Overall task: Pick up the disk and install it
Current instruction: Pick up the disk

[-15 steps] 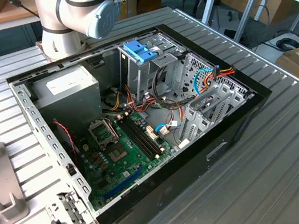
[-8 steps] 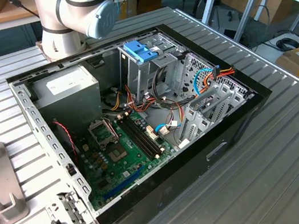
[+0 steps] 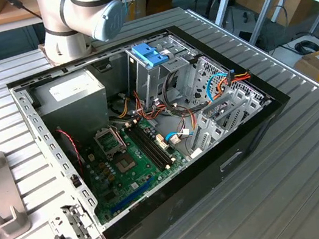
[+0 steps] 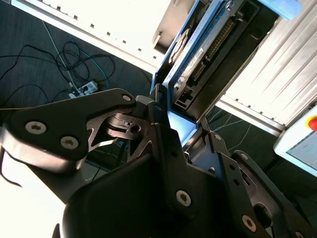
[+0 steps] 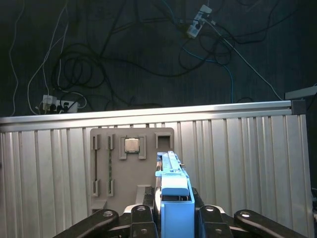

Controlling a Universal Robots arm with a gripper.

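We're clamping the disk [image 5: 174, 196] tight in the gripper [image 5: 176, 210], holding it edge-on. Its long axis is running straight out from the jaws, pointing toward the grey tray [image 5: 106, 163] on the ribbed table [image 5: 247, 163].

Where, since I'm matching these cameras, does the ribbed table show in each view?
Exterior view: the ribbed table lies round the computer case.
First wrist view: its slats lie behind the disk that the tool grips.
Second wrist view: a slatted stretch beyond the disk.
Shared landmark: the grey tray, exterior and first wrist views.
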